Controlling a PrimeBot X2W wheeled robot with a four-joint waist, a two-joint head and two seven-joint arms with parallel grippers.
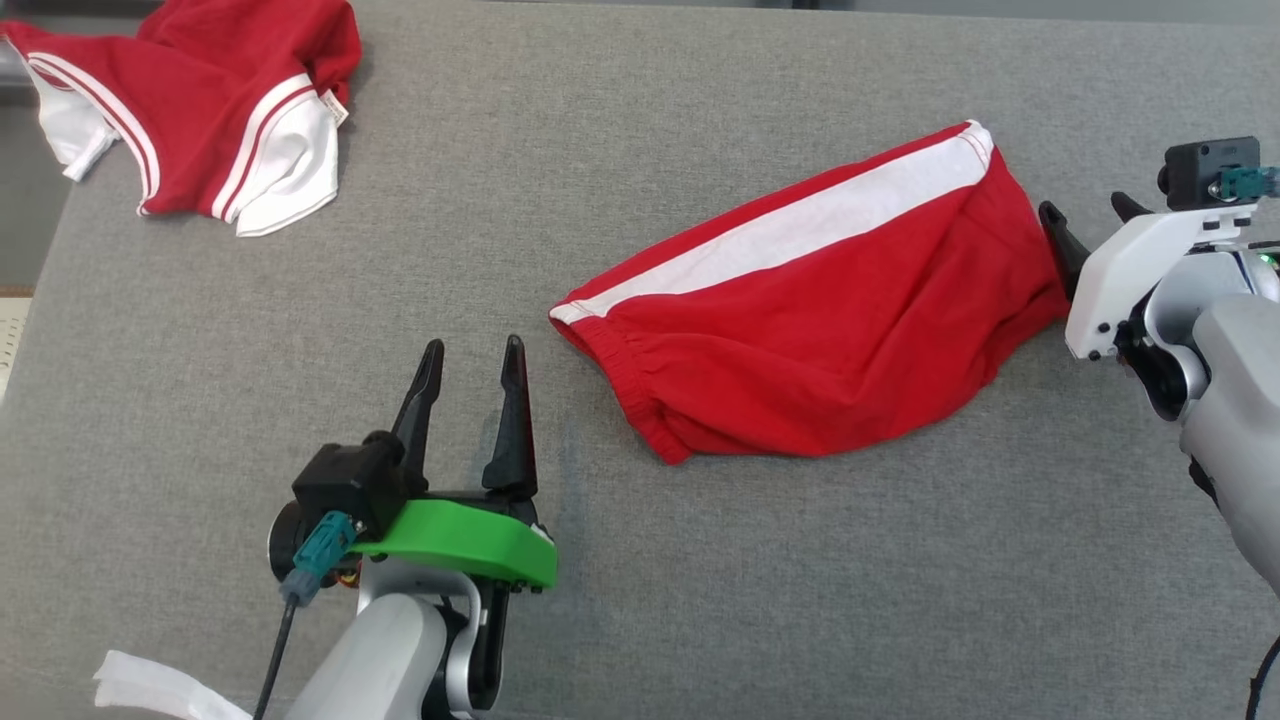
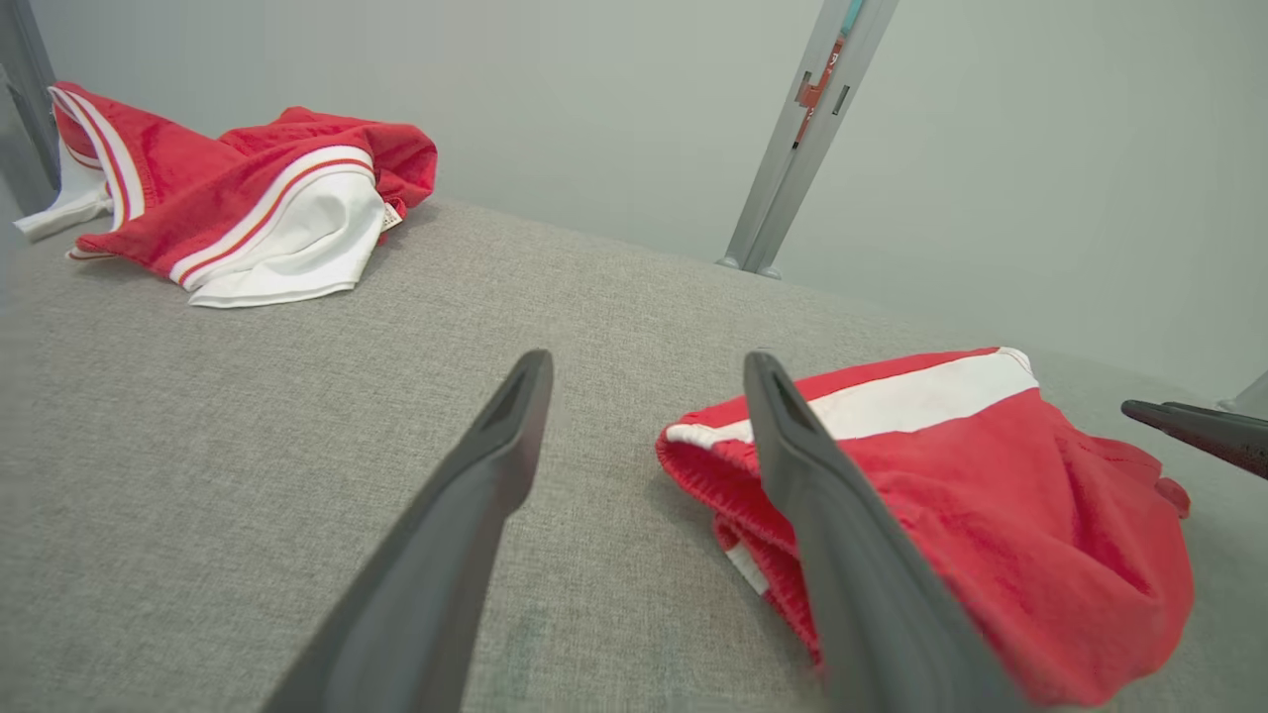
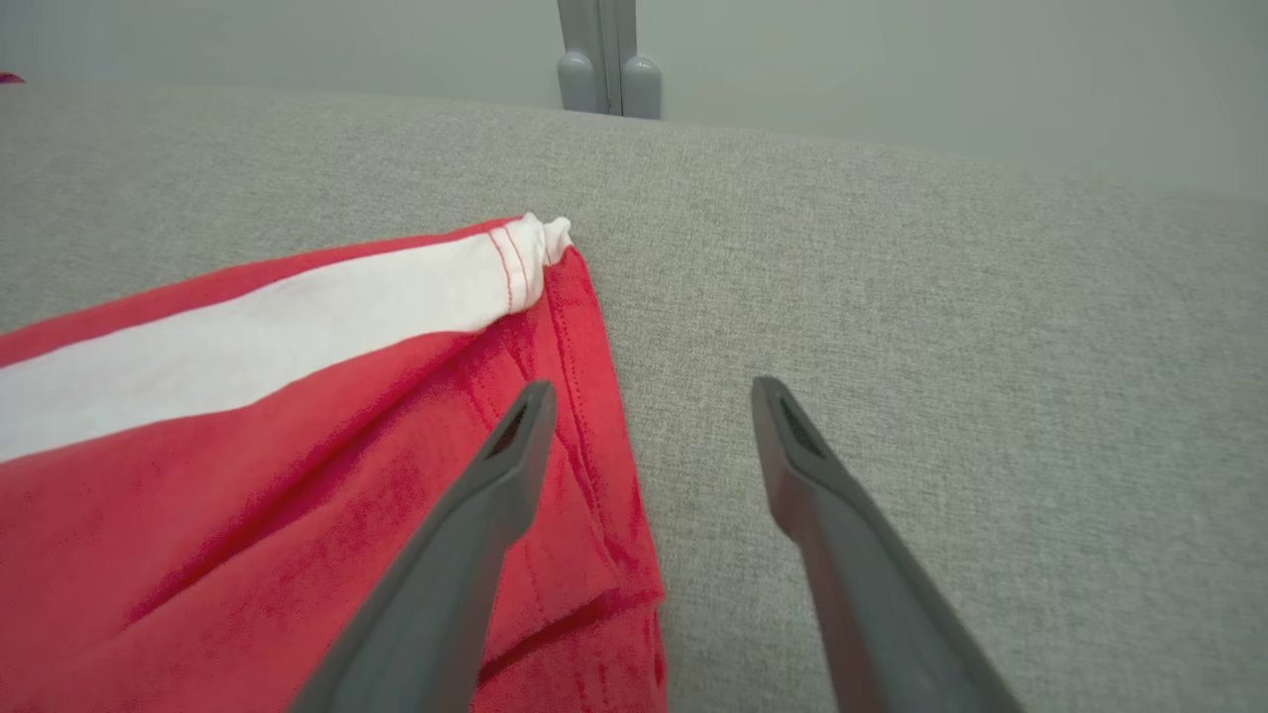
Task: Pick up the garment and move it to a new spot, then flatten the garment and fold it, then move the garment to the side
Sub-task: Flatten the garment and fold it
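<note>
The garment [image 1: 810,320] is a pair of red shorts with a white side stripe, folded and lying on the grey cloth table [image 1: 640,560], right of centre. My left gripper [image 1: 470,355] stands open just left of its waistband end, touching nothing. In the left wrist view the garment [image 2: 991,495] lies to the right, partly behind one finger of the left gripper [image 2: 644,371]. My right gripper [image 1: 1090,215] is open at the garment's right edge. In the right wrist view one finger of the right gripper [image 3: 649,396] hovers over the garment [image 3: 297,446] hem and the other over bare cloth.
A second red and white garment [image 1: 200,110] lies crumpled at the table's far left corner, also in the left wrist view [image 2: 228,208]. A white scrap [image 1: 150,690] pokes in at the bottom left. A grey metal post [image 2: 792,149] stands behind the table.
</note>
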